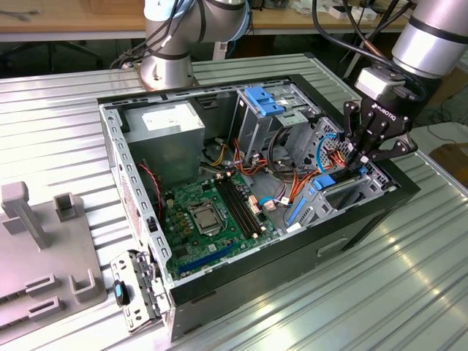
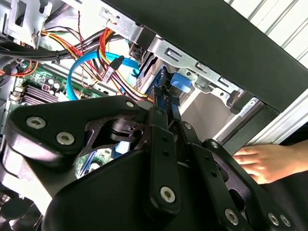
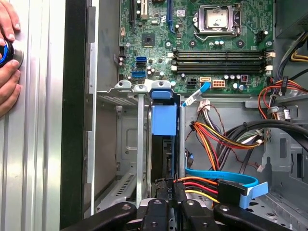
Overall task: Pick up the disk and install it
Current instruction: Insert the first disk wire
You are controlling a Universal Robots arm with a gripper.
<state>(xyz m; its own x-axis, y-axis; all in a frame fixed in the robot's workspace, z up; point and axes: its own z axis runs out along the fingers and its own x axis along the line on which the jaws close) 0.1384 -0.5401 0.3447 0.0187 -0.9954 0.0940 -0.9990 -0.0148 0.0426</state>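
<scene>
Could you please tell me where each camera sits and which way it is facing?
Exterior view: off the arm, raised, looking down into the open computer case; the arm and tool show.
First wrist view: on the wrist, looking past the tool at the disk, motherboard beyond.
Second wrist view: on the wrist, behind the tool's links, facing the disk and case wall.
Both wrist views share tool, disk and a person's hand.
</scene>
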